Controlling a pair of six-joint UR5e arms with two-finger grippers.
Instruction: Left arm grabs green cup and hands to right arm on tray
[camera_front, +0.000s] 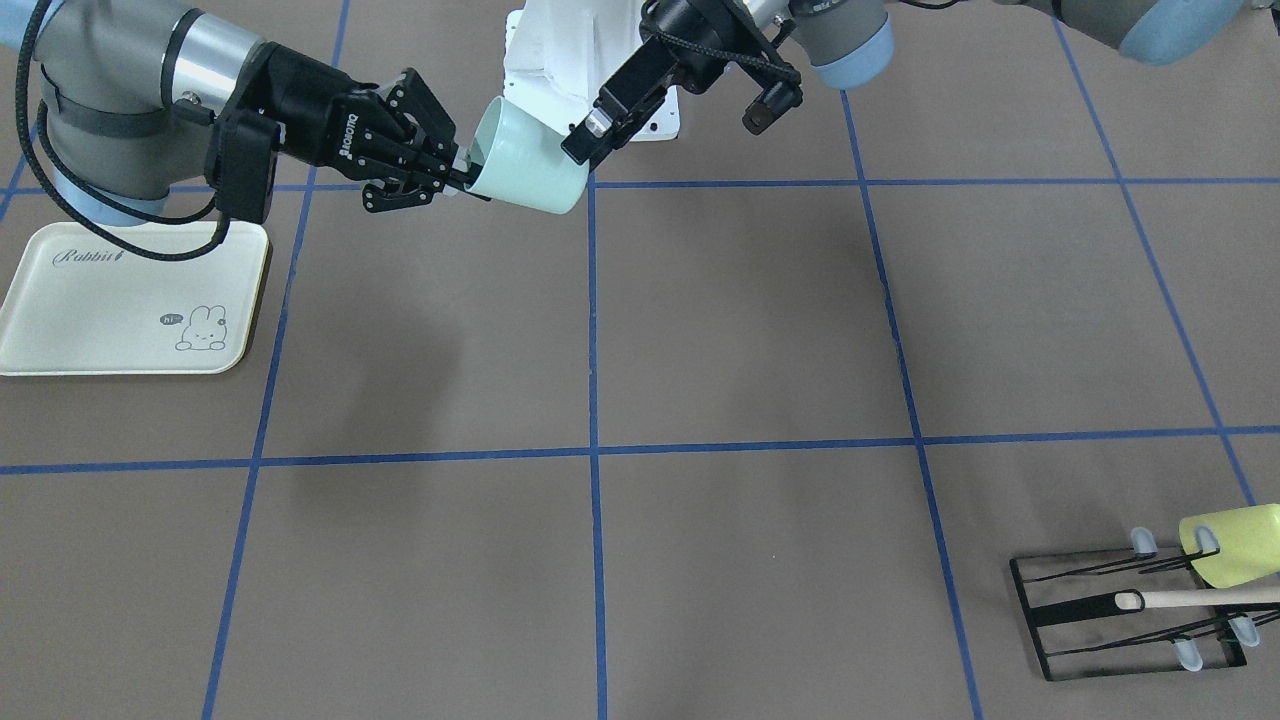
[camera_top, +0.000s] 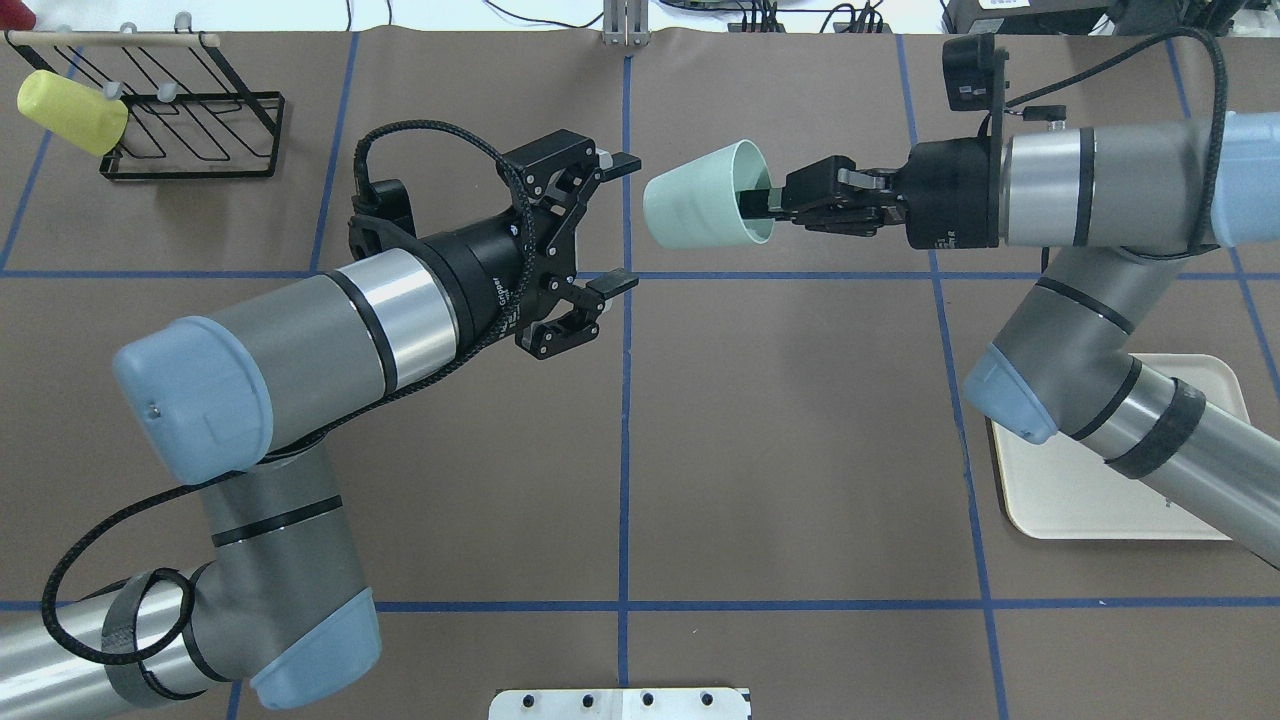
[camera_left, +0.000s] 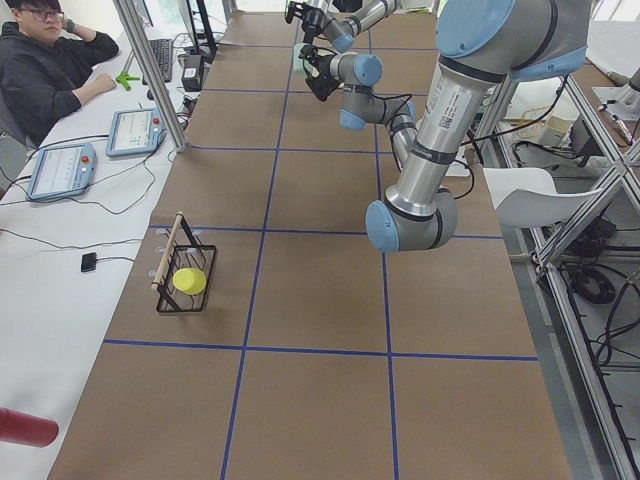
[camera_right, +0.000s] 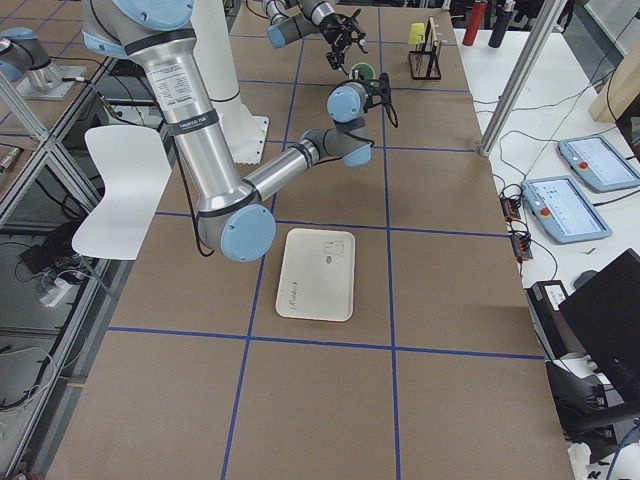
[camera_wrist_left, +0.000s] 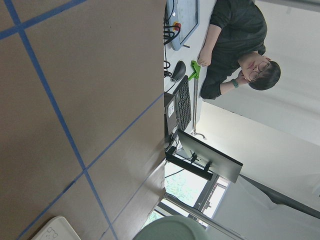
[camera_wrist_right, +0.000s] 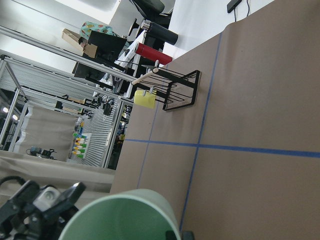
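The green cup (camera_top: 700, 200) hangs on its side in mid-air above the table. My right gripper (camera_top: 757, 204) is shut on its rim, with one finger inside the mouth. In the front view the right gripper (camera_front: 458, 172) holds the cup (camera_front: 530, 165) from the view's left. My left gripper (camera_top: 622, 222) is open and empty, its fingertips just short of the cup's base and not touching it; it also shows in the front view (camera_front: 675, 120). The cream tray (camera_front: 100, 310) lies flat under the right arm and is partly hidden in the overhead view (camera_top: 1080, 490).
A black wire rack (camera_top: 190, 130) with a yellow-green cup (camera_top: 70, 110) on it stands at the far left corner; both show in the front view, the rack (camera_front: 1120, 620) and the cup (camera_front: 1235, 545). An operator (camera_left: 45, 60) sits at the side desk.
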